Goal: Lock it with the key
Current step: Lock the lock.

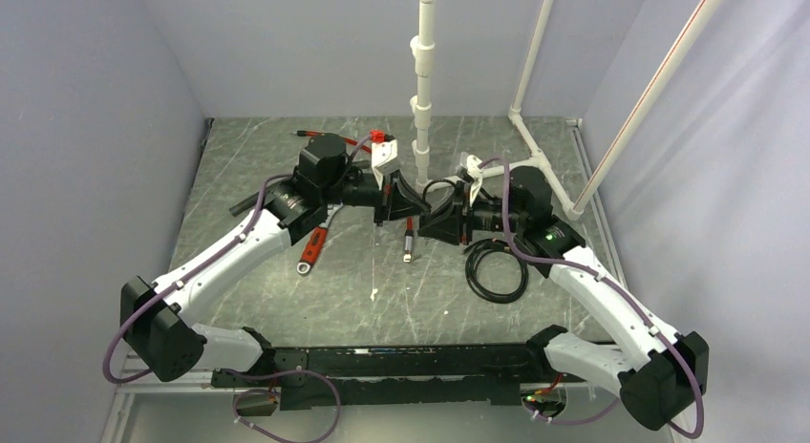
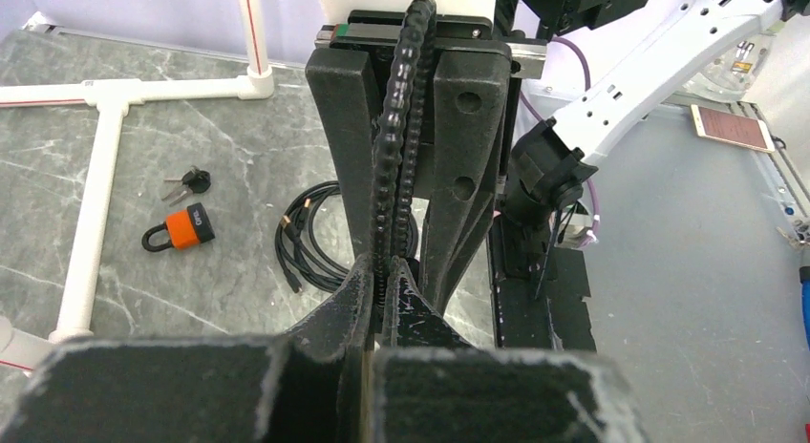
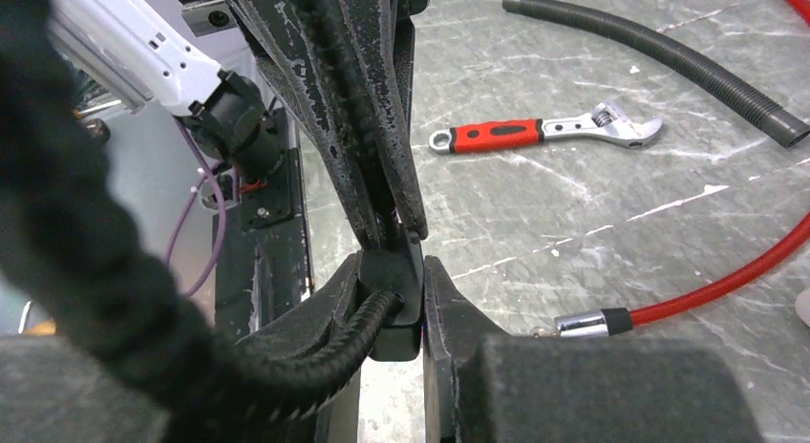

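Grey marbled tabletop [image 1: 382, 281] fills the top view; both arms reach inward with bent elbows, fingertips meeting tip to tip at centre frame. Here the left gripper [image 2: 380, 285] pinches a small key and the right gripper [image 3: 394, 281] clamps the black body of a ribbed cable lock [image 2: 399, 99]. At upper left of the left wrist view, another key [image 2: 194, 182] lies on the table just above an orange padlock [image 2: 183, 228], well apart from both grippers.

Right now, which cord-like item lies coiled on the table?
The thin black cable, looped in a coil; the red cable and grey hose lie stretched out.
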`<state>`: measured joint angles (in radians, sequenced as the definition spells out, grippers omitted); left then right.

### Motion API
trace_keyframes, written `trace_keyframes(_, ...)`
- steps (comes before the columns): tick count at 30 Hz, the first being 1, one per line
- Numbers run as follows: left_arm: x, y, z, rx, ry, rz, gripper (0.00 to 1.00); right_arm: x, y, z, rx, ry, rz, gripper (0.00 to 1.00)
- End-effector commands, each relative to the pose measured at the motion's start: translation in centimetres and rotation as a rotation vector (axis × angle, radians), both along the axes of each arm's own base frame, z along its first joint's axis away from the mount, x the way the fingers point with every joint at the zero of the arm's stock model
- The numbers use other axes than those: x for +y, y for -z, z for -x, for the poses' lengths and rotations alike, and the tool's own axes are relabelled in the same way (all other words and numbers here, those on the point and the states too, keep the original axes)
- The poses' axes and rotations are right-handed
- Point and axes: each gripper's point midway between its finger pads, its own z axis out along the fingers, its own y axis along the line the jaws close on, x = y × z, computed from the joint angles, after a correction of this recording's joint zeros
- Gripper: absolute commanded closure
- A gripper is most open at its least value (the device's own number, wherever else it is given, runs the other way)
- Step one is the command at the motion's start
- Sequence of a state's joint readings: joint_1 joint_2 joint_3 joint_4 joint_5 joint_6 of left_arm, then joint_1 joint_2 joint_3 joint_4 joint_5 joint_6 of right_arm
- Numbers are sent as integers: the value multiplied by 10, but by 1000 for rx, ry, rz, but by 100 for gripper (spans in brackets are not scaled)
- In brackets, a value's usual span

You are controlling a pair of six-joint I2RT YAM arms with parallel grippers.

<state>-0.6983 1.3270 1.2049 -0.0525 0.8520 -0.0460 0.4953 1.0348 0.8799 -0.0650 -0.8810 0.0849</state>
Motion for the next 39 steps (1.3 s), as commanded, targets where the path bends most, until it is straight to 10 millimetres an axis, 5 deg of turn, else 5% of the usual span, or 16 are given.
trace_keyframes(1,7,54,44,237,143,-181,100,-4,-110,-3,-374,40,-246,100)
trace_keyframes(5,11,36,35,202,119,-150,94,-5,-99,-4,-328,56,-223,100)
trace_keyframes(11,29,-5,2,108,20,-75,48,-8,-81,-7,-260,84,-211,100)
trace_keyframes(17,41,-28,-5,-8,3,-49,31,-8,-65,-2,-225,62,-187,100)
trace_keyframes(28,45,-16,1,14,-27,17,35,-4,-85,-10,-164,85,-242,100)
trace_keyframes(39,26,-74,11,72,108,158,35,1,-58,14,-151,-82,-174,100)
